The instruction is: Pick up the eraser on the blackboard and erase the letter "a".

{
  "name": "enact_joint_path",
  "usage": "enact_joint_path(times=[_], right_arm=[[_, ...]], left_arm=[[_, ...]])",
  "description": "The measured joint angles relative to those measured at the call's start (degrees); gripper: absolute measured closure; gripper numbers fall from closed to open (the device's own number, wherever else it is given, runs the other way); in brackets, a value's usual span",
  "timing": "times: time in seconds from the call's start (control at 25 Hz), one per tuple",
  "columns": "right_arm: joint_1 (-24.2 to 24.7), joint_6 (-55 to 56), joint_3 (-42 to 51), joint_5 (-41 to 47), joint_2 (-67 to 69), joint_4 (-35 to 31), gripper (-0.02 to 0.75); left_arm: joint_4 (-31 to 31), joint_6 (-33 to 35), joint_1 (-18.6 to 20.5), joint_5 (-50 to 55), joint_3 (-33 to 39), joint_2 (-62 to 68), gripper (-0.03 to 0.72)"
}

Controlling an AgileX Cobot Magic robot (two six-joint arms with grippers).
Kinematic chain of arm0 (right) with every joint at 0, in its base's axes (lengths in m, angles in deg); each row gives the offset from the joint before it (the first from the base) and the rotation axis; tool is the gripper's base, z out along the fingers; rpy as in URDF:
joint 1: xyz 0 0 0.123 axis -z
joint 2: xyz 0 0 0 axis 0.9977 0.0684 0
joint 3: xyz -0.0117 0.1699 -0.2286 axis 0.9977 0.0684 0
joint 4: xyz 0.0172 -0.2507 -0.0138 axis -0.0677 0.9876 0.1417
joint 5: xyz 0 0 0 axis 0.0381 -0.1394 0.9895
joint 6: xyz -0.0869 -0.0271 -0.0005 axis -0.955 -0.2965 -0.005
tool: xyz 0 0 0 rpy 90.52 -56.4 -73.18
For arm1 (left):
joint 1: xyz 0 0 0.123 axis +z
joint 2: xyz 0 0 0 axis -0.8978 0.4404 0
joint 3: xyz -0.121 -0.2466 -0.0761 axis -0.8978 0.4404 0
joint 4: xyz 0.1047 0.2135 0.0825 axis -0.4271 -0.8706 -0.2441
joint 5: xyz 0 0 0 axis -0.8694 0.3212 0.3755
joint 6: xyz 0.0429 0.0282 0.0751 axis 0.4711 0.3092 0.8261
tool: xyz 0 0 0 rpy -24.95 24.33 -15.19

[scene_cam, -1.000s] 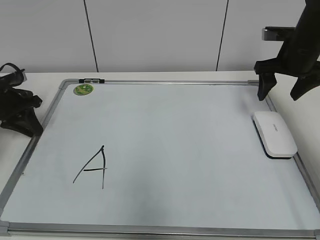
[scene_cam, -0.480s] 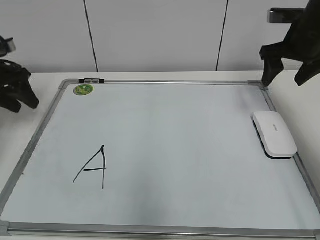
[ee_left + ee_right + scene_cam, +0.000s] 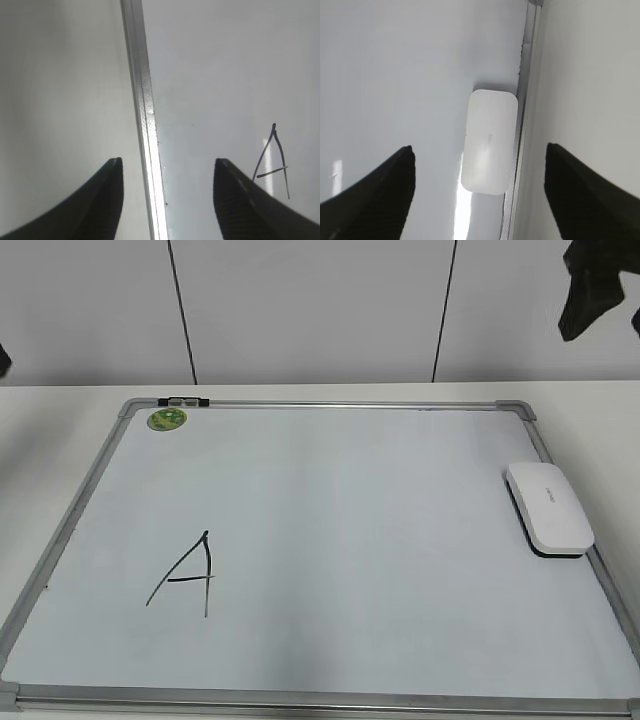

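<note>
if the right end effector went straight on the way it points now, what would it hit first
Most likely the eraser: it lies between the open fingers of the right end effector in the wrist view, on the blackboard by its frame. Depth is unclear.

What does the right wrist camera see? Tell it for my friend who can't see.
A white eraser lies flat on the blackboard, right against its silver frame. The right gripper hangs above it with its two dark fingers wide apart, touching nothing.

eraser (image 3: 548,508): white, flat at blackboard (image 3: 330,490) right edge; small "a": not visible
</note>
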Motion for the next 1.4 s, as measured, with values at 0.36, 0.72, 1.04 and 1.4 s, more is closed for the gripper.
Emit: enact_joint_path(times=[0.36, 0.72, 1.04, 1.4], right_arm=[[-0.5, 0.0, 8.8, 0.8, -18.0, 0.0, 0.142], [-0.5, 0.0, 24.5, 1.1, -40.7, 0.0, 0.142], [-0.5, 0.8, 41.8, 1.6, -64.3, -0.6, 0.143], [-2.7, 1.7, 57.5, 2.0, -82.4, 1.3, 0.144]], left_arm=[[-0.4, -1.2, 0.0, 0.7, 1.7, -21.5, 0.267], [-0.5, -1.3, -2.9, 1.9, 25.7, -50.6, 0.267], [-2.5, -1.5, -5.9, 1.9, 40.3, -78.5, 0.267], [-6.3, -5.5, -6.9, 3.2, 46.8, -89.3, 0.267]])
